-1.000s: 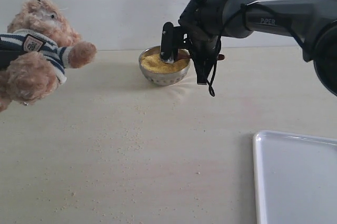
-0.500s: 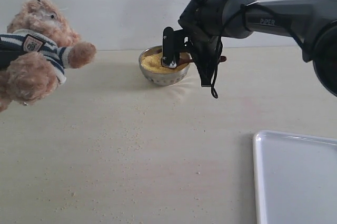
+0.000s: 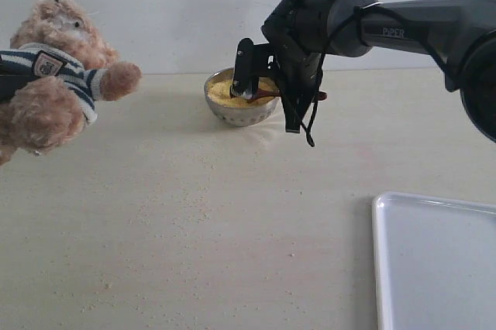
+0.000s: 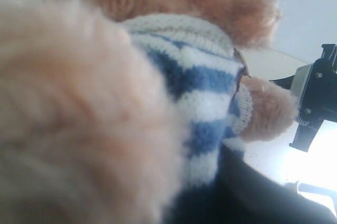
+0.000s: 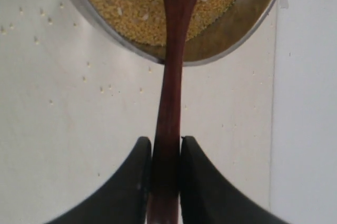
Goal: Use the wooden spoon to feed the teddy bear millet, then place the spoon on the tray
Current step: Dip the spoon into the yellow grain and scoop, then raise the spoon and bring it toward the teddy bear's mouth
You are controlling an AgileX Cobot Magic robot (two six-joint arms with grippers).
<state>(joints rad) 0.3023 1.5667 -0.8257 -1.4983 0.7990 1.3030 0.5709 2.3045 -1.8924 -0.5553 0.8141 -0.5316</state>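
Observation:
The teddy bear (image 3: 54, 74) hangs tilted at the far left, and its striped shirt (image 4: 205, 92) fills the left wrist view. My left gripper is shut on the bear; only a dark part of it shows at the frame edge. My right gripper (image 3: 271, 90) (image 5: 166, 142) is shut on the wooden spoon (image 3: 267, 94) (image 5: 171, 77), which is pinched by its handle. The spoon's bowl end reaches into the millet (image 3: 225, 91) (image 5: 121, 3) in the metal bowl (image 3: 240, 111) (image 5: 247, 29). The white tray (image 3: 434, 268) lies at the near right with nothing on it.
Stray grains (image 3: 186, 206) are scattered over the pale tabletop between the bowl and the near edge. A white wall stands close behind the bowl. The right arm (image 3: 418, 24) stretches in from the right, above the table.
My right gripper has turned slightly over the bowl, and the spoon's handle end has dropped a little. The bear and the left arm have stayed where they were.

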